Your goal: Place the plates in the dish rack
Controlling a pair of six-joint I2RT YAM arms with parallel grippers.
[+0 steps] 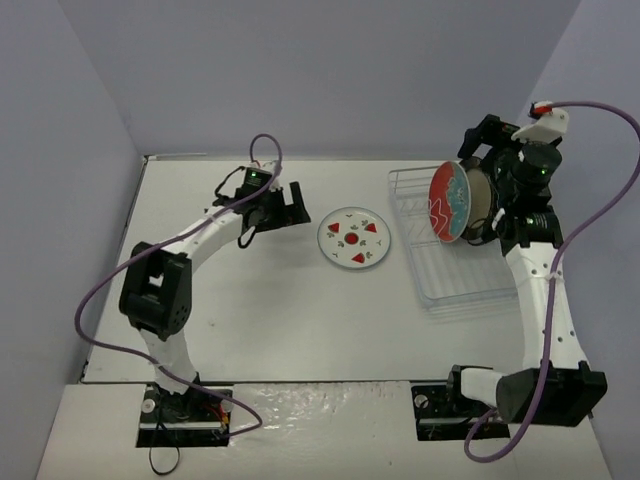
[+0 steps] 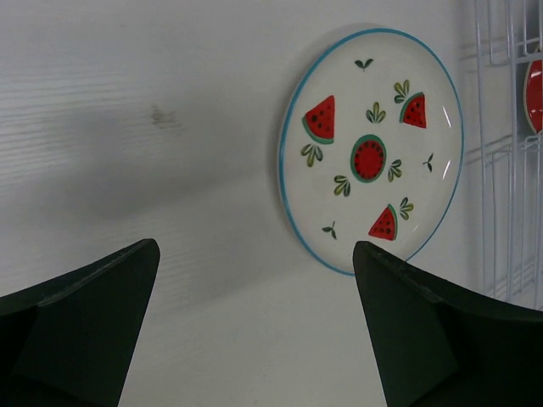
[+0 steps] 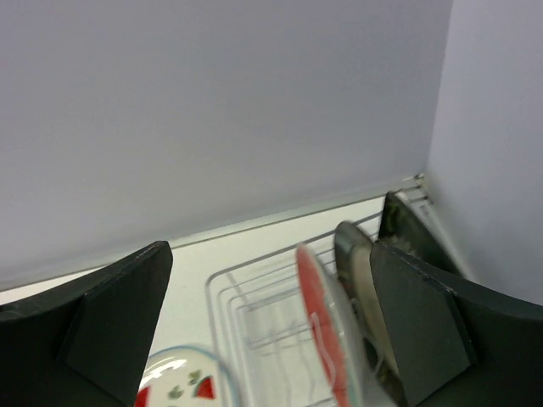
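White tabletop (image 1: 250,330), hemmed in by pale lilac walls (image 1: 330,70), carries a wire dish rack (image 1: 445,285) along its right side. A red-and-teal plate (image 1: 450,203) stands on edge among the rack's tines, with a black-rimmed beige plate (image 1: 484,196) upright just behind it. A darker shape farther back may be a third plate, though the right wrist view is too blurred to say.

The right gripper (image 3: 271,288) hangs over the far end of the rack. Its fingers (image 3: 424,322) are spread wide well above the standing plates and have hold of nothing.

A white plate (image 1: 354,239) painted with watermelon slices lies flat on the table between the two arms, left of the rack and apart from it. The left gripper (image 2: 254,254) is low over the table near that plate's left edge and faces it. Its jaws are fully apart, with nothing between them.
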